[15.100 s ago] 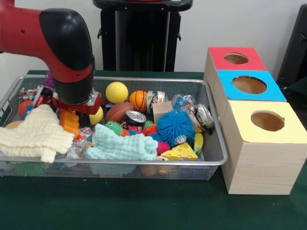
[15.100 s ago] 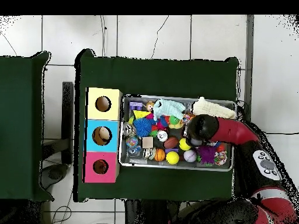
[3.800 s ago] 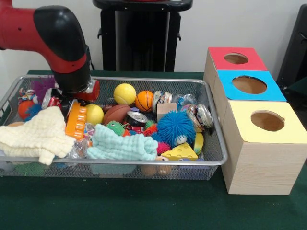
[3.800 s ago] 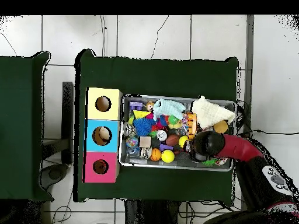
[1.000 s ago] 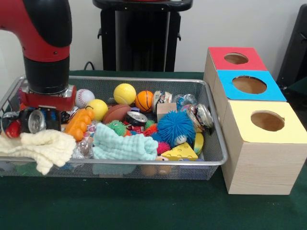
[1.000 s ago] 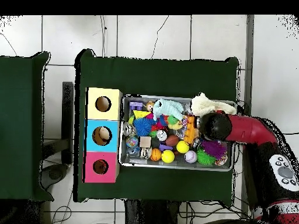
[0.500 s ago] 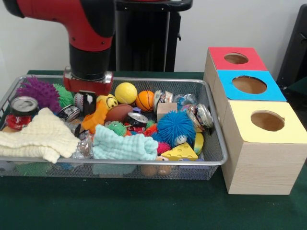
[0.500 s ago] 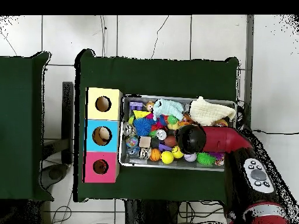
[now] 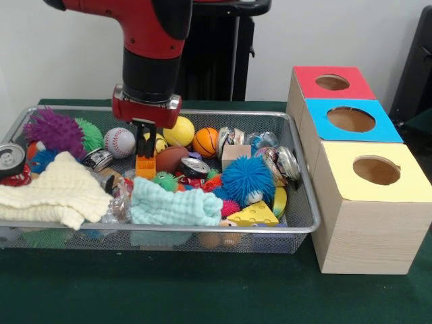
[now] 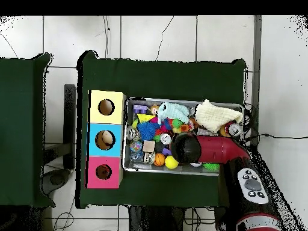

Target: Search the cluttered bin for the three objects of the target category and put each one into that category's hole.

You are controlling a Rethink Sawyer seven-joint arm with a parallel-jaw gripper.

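Note:
The wire mesh bin is full of toys; it also shows in the overhead view. My gripper hangs over the bin's middle-left, shut on an orange plastic toy that hangs just above the clutter. Around it lie a baseball, a yellow ball, a basketball and a brown football. Three wooden boxes stand right of the bin, each with a hole: red top, blue top, yellow top. In the overhead view my arm hides the gripper.
A cream cloth and a mint cloth lie at the bin's front. A purple spiky ball, a can, a blue fuzzy ball, a cheese wedge and a wooden cube lie among the clutter.
In the front view my arm has moved right from the bin's left end toward its middle and risen. The orange toy has come along in the fingers. The purple spiky ball and baseball are uncovered.

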